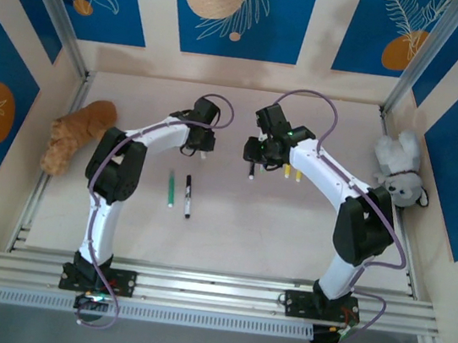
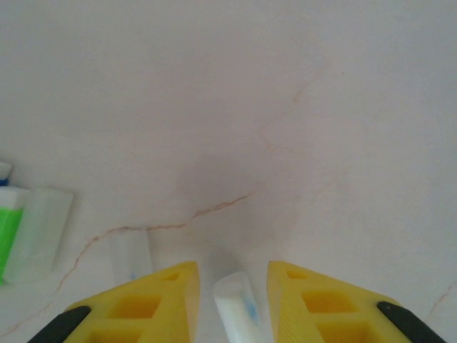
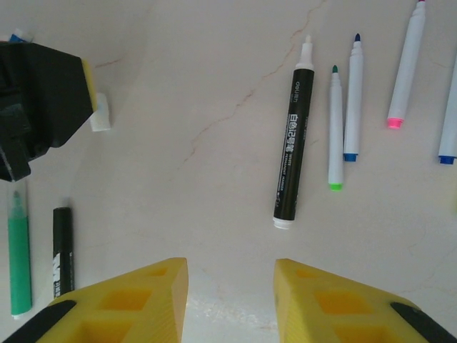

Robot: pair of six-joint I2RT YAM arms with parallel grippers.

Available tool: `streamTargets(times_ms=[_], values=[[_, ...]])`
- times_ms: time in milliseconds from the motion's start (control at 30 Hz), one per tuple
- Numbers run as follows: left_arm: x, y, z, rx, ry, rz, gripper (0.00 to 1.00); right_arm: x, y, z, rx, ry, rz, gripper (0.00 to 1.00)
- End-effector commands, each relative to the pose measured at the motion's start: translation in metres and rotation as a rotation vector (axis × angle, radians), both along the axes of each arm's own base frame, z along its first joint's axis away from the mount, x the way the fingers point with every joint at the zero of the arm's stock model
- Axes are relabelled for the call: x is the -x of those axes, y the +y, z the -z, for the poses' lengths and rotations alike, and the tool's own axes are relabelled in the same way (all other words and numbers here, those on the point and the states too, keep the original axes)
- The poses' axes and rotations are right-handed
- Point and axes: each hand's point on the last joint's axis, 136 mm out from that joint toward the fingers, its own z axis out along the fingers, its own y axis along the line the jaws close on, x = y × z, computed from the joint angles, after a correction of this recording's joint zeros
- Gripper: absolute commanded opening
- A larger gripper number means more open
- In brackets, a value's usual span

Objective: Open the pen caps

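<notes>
The table is pale with thin brown lines; blue leafy walls stand around. A black pen and 4 white pens lie side by side, tips pointing away from the right claw, which is spread wide and holds nothing; the left claw is spread narrow, a white cap lying between its fingers, touching neither; a brown toy and a white toy sit at the sides.

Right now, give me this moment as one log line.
left gripper: open, white cap lying between jaws | right gripper: open, empty | black marker: uncapped, on table
</notes>
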Motion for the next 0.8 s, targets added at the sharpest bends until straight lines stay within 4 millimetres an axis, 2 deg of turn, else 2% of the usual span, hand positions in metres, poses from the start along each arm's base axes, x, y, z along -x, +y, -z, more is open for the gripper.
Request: streamTargets(times_ms=[0,100,167,267,400,567,767], values=[[0.001,0.008,-0.033,-0.011,-0.063,-0.024,0.3,0.014,0.002,-0.011,-0.017,-0.01,-0.008,0.38],[0.01,0.013,-0.071,0.031,-0.132,-0.028,0.3,0.029,0.014,-0.01,-0.022,-0.008,-0.044,0.38],[0.022,0.014,-0.095,0.081,-0.175,-0.023,0.29,0.042,0.03,-0.009,-0.031,-0.008,-0.091,0.39],[0.045,0.018,-0.118,0.152,-0.208,-0.016,0.29,0.063,0.056,-0.003,-0.036,-0.007,-0.149,0.44],[0.081,0.025,-0.125,0.231,-0.204,-0.003,0.31,0.085,0.089,0.007,-0.035,-0.001,-0.218,0.55],[0.121,0.034,-0.129,0.309,-0.204,0.011,0.35,0.102,0.121,0.034,0.019,0.062,-0.267,0.6],[0.14,0.041,-0.143,0.384,-0.229,0.021,0.36,0.11,0.148,0.067,0.09,0.155,-0.275,0.58]])
